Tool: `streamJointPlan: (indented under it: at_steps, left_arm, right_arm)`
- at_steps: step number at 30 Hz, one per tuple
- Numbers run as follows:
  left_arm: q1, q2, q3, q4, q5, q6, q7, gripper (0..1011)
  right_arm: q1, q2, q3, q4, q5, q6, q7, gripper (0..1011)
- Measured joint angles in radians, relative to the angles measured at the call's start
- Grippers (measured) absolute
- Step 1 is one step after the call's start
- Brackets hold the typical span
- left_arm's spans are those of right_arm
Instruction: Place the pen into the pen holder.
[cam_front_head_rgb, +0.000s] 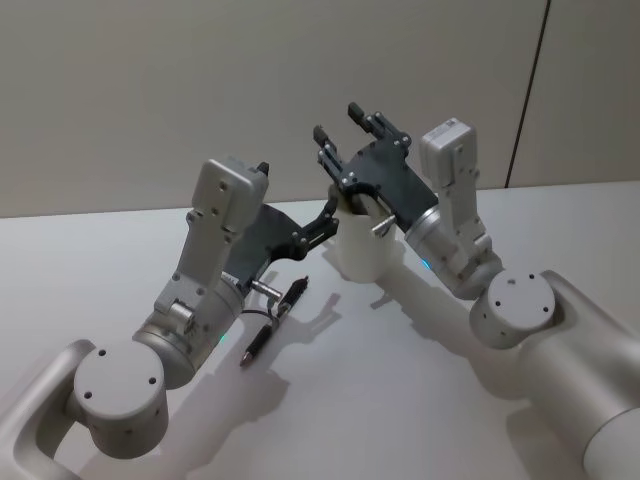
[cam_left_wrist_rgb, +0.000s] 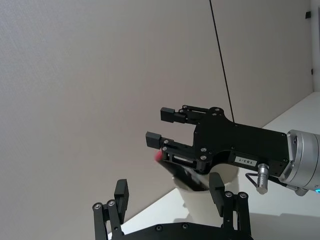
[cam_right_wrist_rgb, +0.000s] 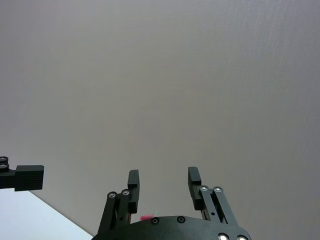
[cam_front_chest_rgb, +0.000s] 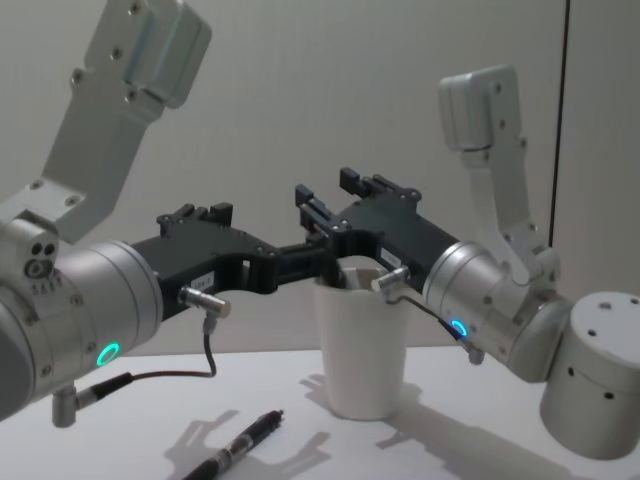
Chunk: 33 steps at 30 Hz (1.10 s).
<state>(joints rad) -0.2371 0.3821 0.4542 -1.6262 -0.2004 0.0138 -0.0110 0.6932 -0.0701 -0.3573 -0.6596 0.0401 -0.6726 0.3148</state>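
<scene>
A black pen (cam_front_head_rgb: 255, 345) lies flat on the white table (cam_front_head_rgb: 400, 400) in front of the white paper cup pen holder (cam_front_head_rgb: 365, 250), left of it in the chest view, pen (cam_front_chest_rgb: 240, 443), pen holder (cam_front_chest_rgb: 362, 350). My left gripper (cam_left_wrist_rgb: 169, 192) is open and level with the cup's rim (cam_left_wrist_rgb: 230, 172), fingers reaching toward it from the left (cam_front_chest_rgb: 318, 262). My right gripper (cam_right_wrist_rgb: 163, 177) is open and empty, tilted up over the cup (cam_front_head_rgb: 345, 125). A slim dark item with a pink tip (cam_left_wrist_rgb: 159, 156) leans inside the cup.
A plain grey wall (cam_front_head_rgb: 150, 90) stands behind the table. The left wrist's cable (cam_front_chest_rgb: 205, 350) hangs down near the lying pen. Bare tabletop (cam_front_chest_rgb: 480, 450) stretches in front of the cup and toward the right.
</scene>
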Motion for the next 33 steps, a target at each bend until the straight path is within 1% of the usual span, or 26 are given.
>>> streamJointPlan:
  at_steps: [1,3,4,5,6,8,9,11,12,13,15,16,18,22,23,26,27,28,31,33]
  left_arm:
    - [0.000,0.000,0.000,0.000,0.000,0.000,0.000,1001]
    - [0.000,0.000,0.000,0.000,0.000,0.000,0.000,1001]
    - [0.000,0.000,0.000,0.000,0.000,0.000,0.000,1001]
    - [0.000,0.000,0.000,0.000,0.000,0.000,0.000,1001]
    - [0.000,0.000,0.000,0.000,0.000,0.000,0.000,1001]
    - [0.000,0.000,0.000,0.000,0.000,0.000,0.000,1001]
    - [0.000,0.000,0.000,0.000,0.000,0.000,0.000,1001]
    - [0.000,0.000,0.000,0.000,0.000,0.000,0.000,1001]
    - [0.000,0.000,0.000,0.000,0.000,0.000,0.000,1001]
    - [0.000,0.000,0.000,0.000,0.000,0.000,0.000,1001]
    - [0.000,0.000,0.000,0.000,0.000,0.000,0.000,1001]
    - [0.000,0.000,0.000,0.000,0.000,0.000,0.000,1001]
    - [0.000,0.000,0.000,0.000,0.000,0.000,0.000,1001]
    - [0.000,0.000,0.000,0.000,0.000,0.000,0.000,1001]
    - [0.000,0.000,0.000,0.000,0.000,0.000,0.000,1001]
    - [0.000,0.000,0.000,0.000,0.000,0.000,0.000,1001]
    - [0.000,0.000,0.000,0.000,0.000,0.000,0.000,1001]
    - [0.000,0.000,0.000,0.000,0.000,0.000,0.000,1001]
    - [0.000,0.000,0.000,0.000,0.000,0.000,0.000,1001]
    - [0.000,0.000,0.000,0.000,0.000,0.000,0.000,1001]
  right_arm:
    - [0.001,0.000,0.000,0.001,0.000,-0.001,0.000,600]
    - [0.001,0.000,0.000,0.003,0.000,-0.001,0.000,645]
    - [0.001,-0.001,0.000,0.004,0.000,-0.002,0.000,707]
    - [0.001,-0.001,0.000,0.004,0.000,-0.002,0.000,707]
    - [0.002,-0.001,0.000,0.005,0.000,-0.002,0.001,743]
    - [0.002,-0.001,0.000,0.006,0.000,-0.003,0.001,782]
    - [0.002,-0.001,0.000,0.006,0.000,-0.003,0.001,841]
    - [0.002,-0.001,0.000,0.007,0.000,-0.003,0.001,873]
    - [0.002,-0.001,0.000,0.007,0.000,-0.003,0.001,896]
    - [0.002,-0.001,0.001,0.006,0.000,-0.003,0.002,942]
    - [0.002,0.000,0.001,0.004,0.002,-0.003,0.003,967]
    - [0.000,0.001,0.003,-0.003,0.005,0.000,0.004,1001]
    - [-0.005,0.004,0.006,-0.014,0.010,0.004,0.005,1001]
    - [-0.029,0.017,0.016,-0.065,0.024,0.022,0.008,1001]
    - [-0.045,0.025,0.021,-0.098,0.032,0.035,0.008,1001]
    - [-0.078,0.042,0.031,-0.164,0.044,0.062,0.007,1001]
    - [-0.099,0.053,0.035,-0.203,0.050,0.077,0.005,1001]
    - [-0.099,0.053,0.035,-0.203,0.050,0.077,0.005,1001]
    - [-0.144,0.076,0.046,-0.289,0.062,0.114,-0.005,1001]
    - [-0.152,0.080,0.048,-0.302,0.063,0.119,-0.007,1001]
